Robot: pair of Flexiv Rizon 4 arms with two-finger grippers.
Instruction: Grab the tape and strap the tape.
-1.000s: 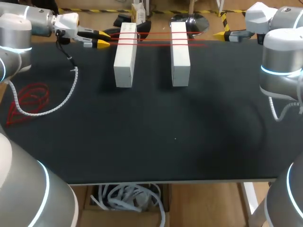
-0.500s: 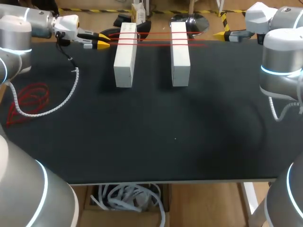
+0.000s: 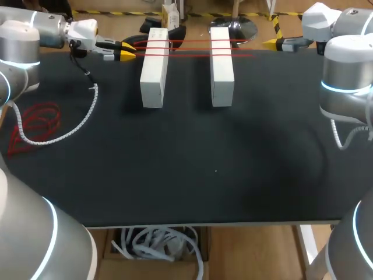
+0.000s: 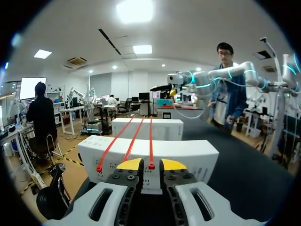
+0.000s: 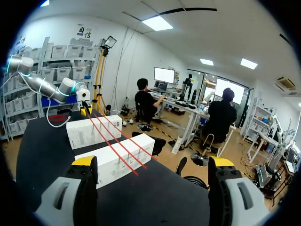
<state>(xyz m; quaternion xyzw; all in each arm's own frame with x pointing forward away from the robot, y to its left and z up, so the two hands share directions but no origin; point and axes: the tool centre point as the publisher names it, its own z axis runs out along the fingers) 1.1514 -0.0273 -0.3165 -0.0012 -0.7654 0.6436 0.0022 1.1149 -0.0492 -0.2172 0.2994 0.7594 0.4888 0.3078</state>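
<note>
The left pincer (image 4: 151, 164), narrow but gripping nothing, is hovering at the left end of the red tape (image 3: 192, 48) across two white blocks (image 3: 154, 67) on the table (image 3: 204, 175), far side (right pincer (image 3: 273, 42) gaping wide), so closing on one strand looks next.

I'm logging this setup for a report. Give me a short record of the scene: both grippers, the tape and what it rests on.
surface: black table
supports: left block and right block, white, side by side, apart
tape: three red tapes lying across both blocks
left gripper: mostly closed, at the tapes' ends by the left block
right gripper: open wide, beyond the right block, holding nothing
</note>
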